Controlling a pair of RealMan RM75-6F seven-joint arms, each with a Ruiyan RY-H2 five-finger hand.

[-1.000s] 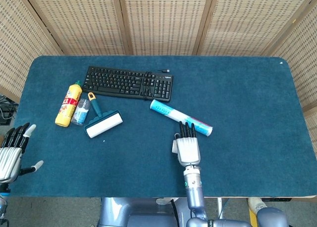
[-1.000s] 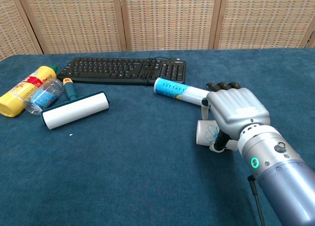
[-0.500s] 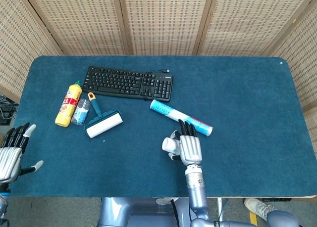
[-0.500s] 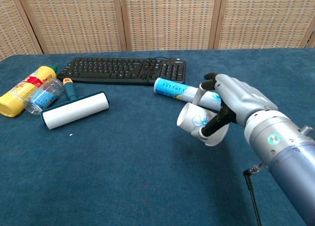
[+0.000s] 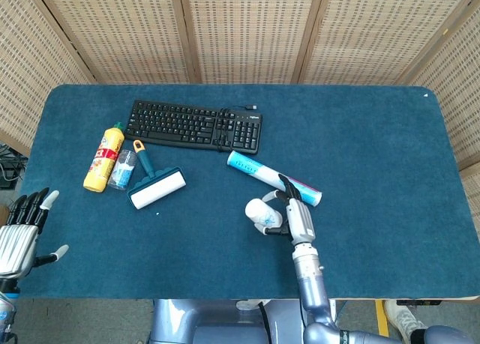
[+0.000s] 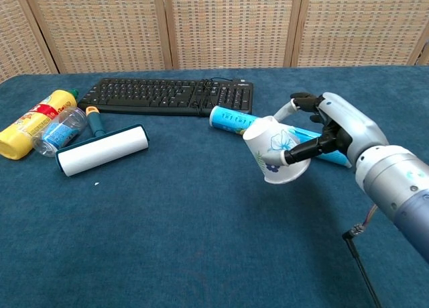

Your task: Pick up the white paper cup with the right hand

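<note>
My right hand [image 6: 332,130] [image 5: 292,213] holds the white paper cup [image 6: 273,149] [image 5: 261,211] above the blue table cover, its fingers wrapped around the cup's side. The cup bears a blue flower print and is tilted, mouth toward the lower right in the chest view. My left hand [image 5: 21,231] hangs at the table's left front edge, fingers apart and holding nothing; it shows only in the head view.
A blue and white tube [image 5: 272,178] [image 6: 234,120] lies just behind the cup. Further back is a black keyboard [image 5: 193,125] [image 6: 167,95]. At the left lie a lint roller [image 5: 156,185] [image 6: 100,149], a yellow bottle [image 5: 104,157] [image 6: 33,123] and a clear bottle [image 5: 123,169].
My right hand has closed on the cup and lifted it off the table, turning it from lying down to tilted. The left hand has barely shifted.
</note>
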